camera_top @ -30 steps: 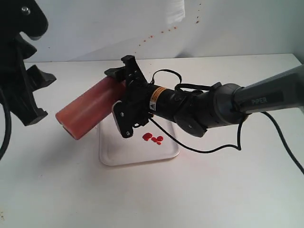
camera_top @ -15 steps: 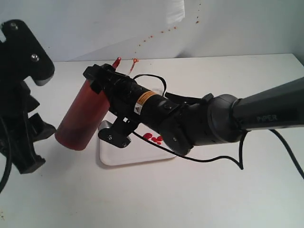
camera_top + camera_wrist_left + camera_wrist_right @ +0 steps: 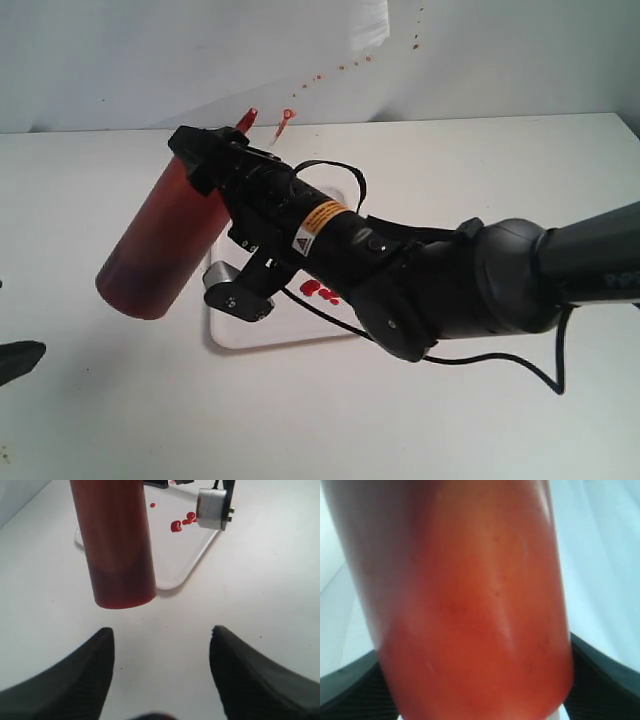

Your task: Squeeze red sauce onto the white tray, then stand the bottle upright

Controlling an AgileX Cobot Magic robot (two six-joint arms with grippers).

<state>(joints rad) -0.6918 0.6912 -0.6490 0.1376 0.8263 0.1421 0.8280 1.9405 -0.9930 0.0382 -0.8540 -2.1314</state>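
Bottle (image 3: 150, 250) tilted, nozzle up, clamped in right gripper (image 3: 215, 225), base low just beside white tray (image 3: 290, 338) w/ red sauce (image 3: 320, 292) blobs on it. Empty left gripper (image 3: 162, 635), jaws apart, faces its base.

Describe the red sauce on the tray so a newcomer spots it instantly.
A white tray lies on the table, beside the tilted bottle. On it sits the red sauce: a tight cluster of glossy bright blobs, bigger than the tiny red specks on the back wall.
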